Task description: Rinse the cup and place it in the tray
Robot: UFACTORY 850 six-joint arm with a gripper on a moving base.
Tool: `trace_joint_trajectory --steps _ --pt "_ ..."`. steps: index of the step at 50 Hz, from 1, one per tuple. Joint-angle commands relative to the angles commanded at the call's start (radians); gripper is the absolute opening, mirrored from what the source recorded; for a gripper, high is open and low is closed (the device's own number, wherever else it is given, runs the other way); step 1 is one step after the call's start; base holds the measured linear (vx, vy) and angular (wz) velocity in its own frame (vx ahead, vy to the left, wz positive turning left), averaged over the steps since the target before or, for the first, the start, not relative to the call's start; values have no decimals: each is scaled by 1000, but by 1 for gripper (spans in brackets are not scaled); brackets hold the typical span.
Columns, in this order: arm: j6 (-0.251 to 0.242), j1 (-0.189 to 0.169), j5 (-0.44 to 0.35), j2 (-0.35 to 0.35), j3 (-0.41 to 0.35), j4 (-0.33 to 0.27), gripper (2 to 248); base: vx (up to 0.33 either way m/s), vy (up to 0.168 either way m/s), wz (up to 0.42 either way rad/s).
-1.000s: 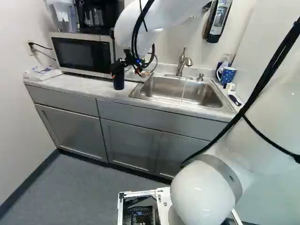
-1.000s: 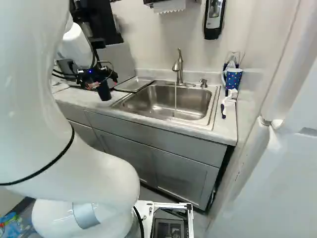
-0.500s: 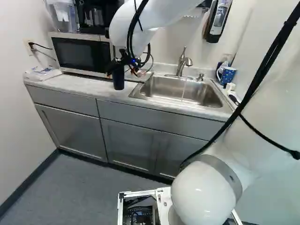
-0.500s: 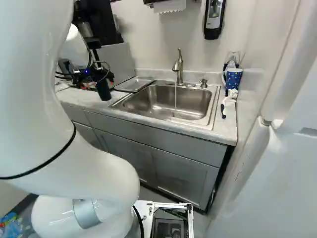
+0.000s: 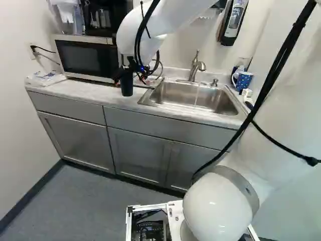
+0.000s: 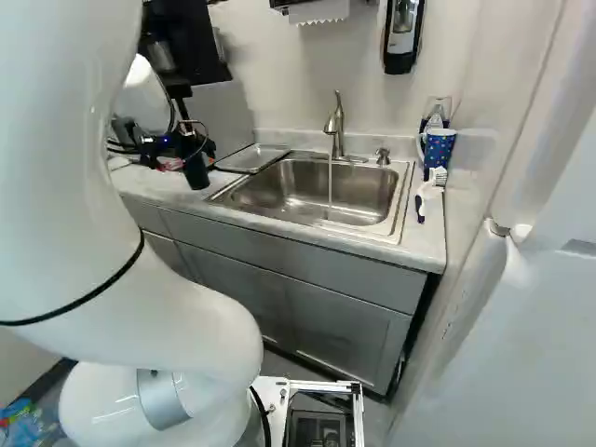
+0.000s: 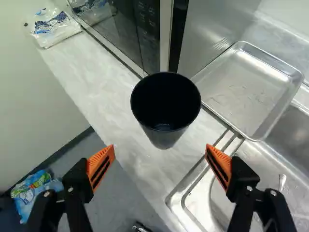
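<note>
In the left base view, upper left of centre, we see the gripper (image 5: 129, 74) at the dark cup (image 5: 127, 89), which stands upright on the counter (image 5: 90, 90). In the wrist view, we find its orange-padded fingers spread wide, the cup ahead, beside the tray (image 7: 241, 89). We note a packet (image 5: 46, 78), its print illegible, at the left base view's upper left.

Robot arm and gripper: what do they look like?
Arm: glossy white, thick rounded links, bulbous joints, grey band by the lowest joint, black cables running outside. Gripper: black, two jaws with orange, tapering pads cut by dark slots.
</note>
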State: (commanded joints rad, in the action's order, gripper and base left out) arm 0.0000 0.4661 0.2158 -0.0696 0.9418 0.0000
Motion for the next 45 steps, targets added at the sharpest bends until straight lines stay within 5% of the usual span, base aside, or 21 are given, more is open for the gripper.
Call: trace_joint_trajectory --steps 45 --pt "0 8 -231 65 -41 11 247 0 0 0"
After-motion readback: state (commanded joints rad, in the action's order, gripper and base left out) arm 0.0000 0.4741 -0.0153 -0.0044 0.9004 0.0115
